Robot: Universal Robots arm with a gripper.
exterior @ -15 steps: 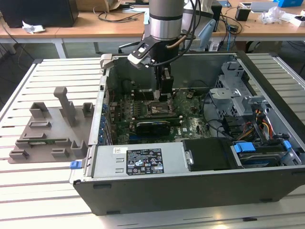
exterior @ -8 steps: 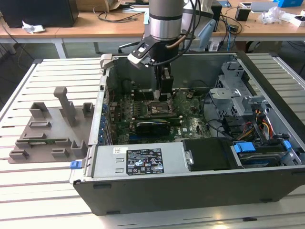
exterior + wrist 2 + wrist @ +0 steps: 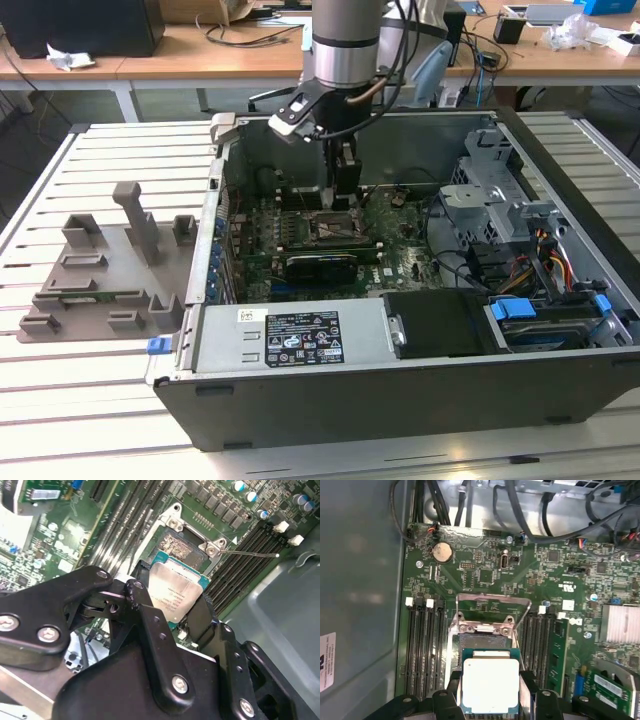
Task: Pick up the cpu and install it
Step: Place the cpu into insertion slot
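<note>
The main risk, as I judge it, is the pin field of the open socket (image 3: 485, 641). If the cpu (image 3: 491, 685) comes down tilted, off-square or turned the wrong way, its rim could bend pins. I can't read the corner marks well enough to confirm its orientation. A second risk is the grip. I hold only 2 thin opposite edges, so a small knock against the raised load frame (image 3: 492, 600) or the lever (image 3: 250, 554) could twist the chip or let it slip onto the motherboard (image 3: 485, 565).

My claw (image 3: 491, 692) is narrow, closed on the cpu, with 1 of my 2 fingers (image 3: 142, 607) on each side and the silver top facing the wrist cameras. In both wrist views the cpu covers part of the socket's near side and the rest of the pin field stays bare, so I judge it isn't seated. I can't tell how high it is above the pins.

In the exterior view the claw (image 3: 345, 195) sits in the upper middle of the frame, reaching down inside the case (image 3: 400, 400) just over the socket. The grey tray (image 3: 100, 270) lies on the bench (image 3: 80, 400) at the exterior view's left, well apart from me.
</note>
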